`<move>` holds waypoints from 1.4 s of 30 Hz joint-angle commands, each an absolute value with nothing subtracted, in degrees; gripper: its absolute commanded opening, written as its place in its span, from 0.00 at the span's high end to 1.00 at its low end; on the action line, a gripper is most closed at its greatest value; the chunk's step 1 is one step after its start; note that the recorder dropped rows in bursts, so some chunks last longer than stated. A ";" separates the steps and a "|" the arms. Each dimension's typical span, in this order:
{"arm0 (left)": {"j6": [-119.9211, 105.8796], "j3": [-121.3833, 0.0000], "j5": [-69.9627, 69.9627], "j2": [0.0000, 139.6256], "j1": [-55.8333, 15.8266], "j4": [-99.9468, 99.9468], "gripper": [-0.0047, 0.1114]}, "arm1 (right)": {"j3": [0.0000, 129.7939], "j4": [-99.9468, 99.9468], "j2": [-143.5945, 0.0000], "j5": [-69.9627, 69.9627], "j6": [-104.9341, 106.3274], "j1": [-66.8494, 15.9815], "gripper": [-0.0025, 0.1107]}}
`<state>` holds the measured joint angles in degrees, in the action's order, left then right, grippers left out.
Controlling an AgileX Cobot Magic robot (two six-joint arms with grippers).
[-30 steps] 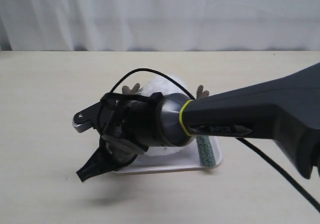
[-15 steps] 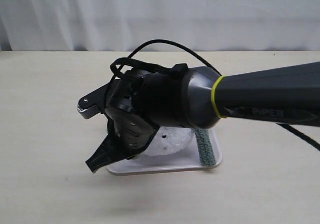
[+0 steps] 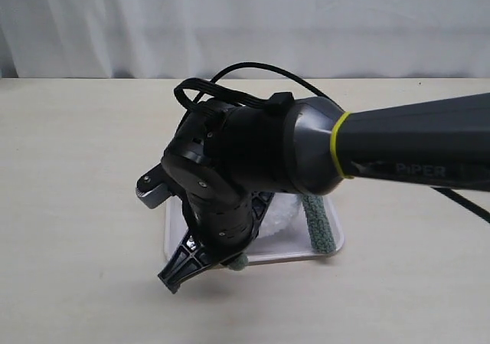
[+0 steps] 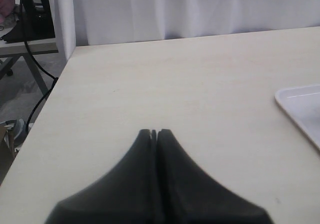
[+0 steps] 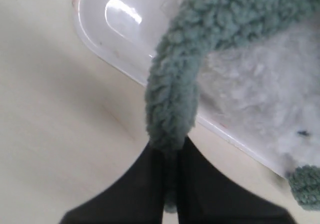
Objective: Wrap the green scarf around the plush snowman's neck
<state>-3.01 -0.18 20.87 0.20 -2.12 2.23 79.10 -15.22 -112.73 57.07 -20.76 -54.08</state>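
Your left fingers (image 4: 146,140) are pressed together on nothing over the counter (image 4: 150,69), beside the tray (image 4: 300,102). Your right fingers (image 5: 150,179) are clenched on one end of the scarf (image 5: 175,94), which crosses the tray's front rim left of the snowman (image 3: 277,215). That knit looks soft, thick and light, so it should bend freely but may drag on the fur. The snowman in the tray, mostly hidden by the arm, seems light enough to shift under a tug, so hold near the scarf's end and pull gently; another stretch of it lies along the tray's right side.

Right tool (image 3: 172,275) at tray (image 3: 174,237); bare table (image 3: 76,168) leftward
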 commanded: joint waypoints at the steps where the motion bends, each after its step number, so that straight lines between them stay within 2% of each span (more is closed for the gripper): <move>1: -2.81 0.00 20.29 0.00 -2.09 2.27 0.96 | 79.29 -17.21 -112.21 61.04 -20.14 -54.12 0.94; 15: -2.81 0.00 20.29 0.00 -2.09 2.27 0.96 | 79.29 -22.27 -112.21 69.96 -20.14 -54.12 0.94; 25: -2.81 0.00 20.29 0.00 -2.09 2.27 0.96 | 78.90 -26.38 -112.21 69.96 -21.76 -54.12 0.94; 42: -2.81 0.00 20.29 0.00 -2.09 2.27 0.96 | 70.48 -31.31 -112.21 68.68 -23.25 -54.12 0.94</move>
<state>-3.01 -0.18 20.87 0.20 -2.12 2.23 70.79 -30.11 -112.66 69.12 -22.99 -54.08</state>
